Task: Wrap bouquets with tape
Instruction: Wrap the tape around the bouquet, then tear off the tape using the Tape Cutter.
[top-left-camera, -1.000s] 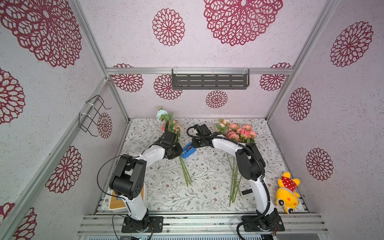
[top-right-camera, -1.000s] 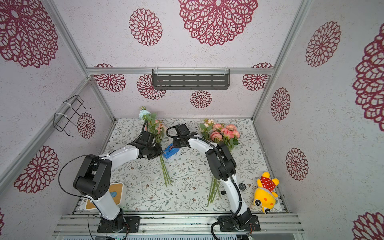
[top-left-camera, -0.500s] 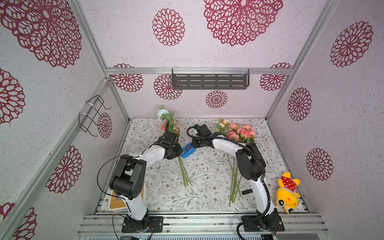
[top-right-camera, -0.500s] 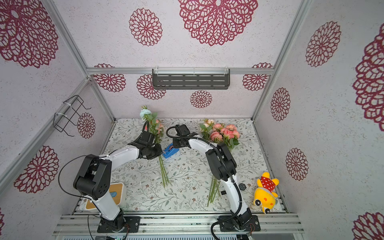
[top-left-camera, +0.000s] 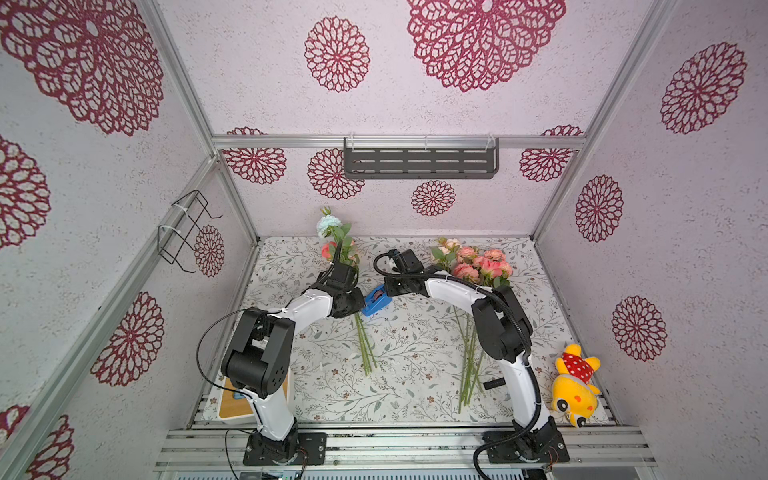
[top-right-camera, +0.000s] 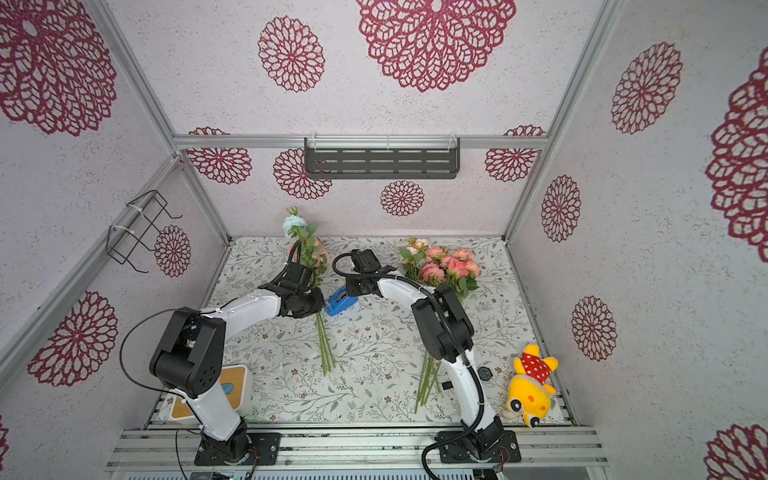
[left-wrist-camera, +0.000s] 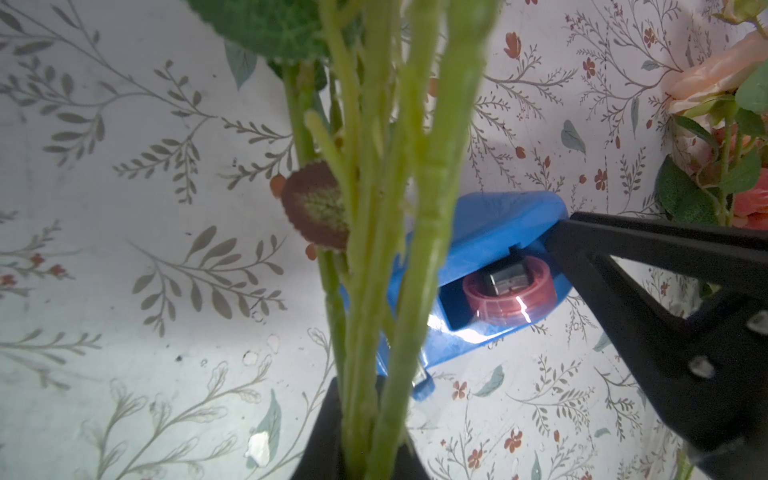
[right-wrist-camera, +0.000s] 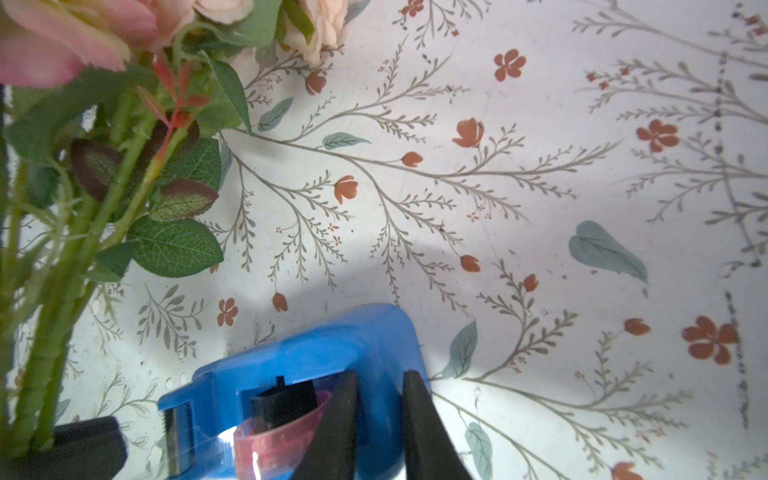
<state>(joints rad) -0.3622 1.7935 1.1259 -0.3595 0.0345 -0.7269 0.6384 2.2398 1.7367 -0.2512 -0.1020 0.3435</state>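
One of the bouquets, with a pale blue bloom, is held by my left gripper, which is shut on its green stems. The stem ends trail over the mat. The blue tape dispenser sits right beside those stems. My right gripper is part open astride the tape's rear wall, one finger in the roll cavity. Another of the bouquets, pink and peach, lies on the mat behind the right arm.
A yellow plush toy lies at the front right with a black watch beside it. A wood-topped white box sits under the left arm. A wire rack hangs on the left wall, a dark shelf on the back wall.
The lower ends of the held stems have swung slightly to the left. Both arms and the tape stay almost where they were.
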